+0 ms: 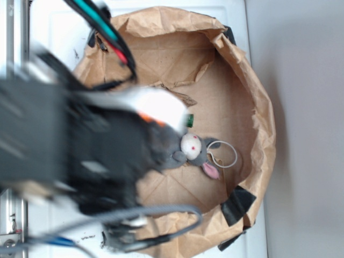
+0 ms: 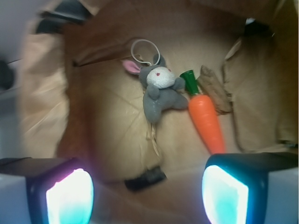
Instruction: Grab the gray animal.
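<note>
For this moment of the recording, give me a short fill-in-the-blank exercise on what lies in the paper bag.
1. The gray animal lies right beside an orange ____ with a green top.
2. The lining of one of its ears is ____.
3. The thin loop string by its head is ____ in color.
4. In the wrist view, the hand is ____, fingers apart and touching nothing.

Missing words: carrot; pink; white; open
</note>
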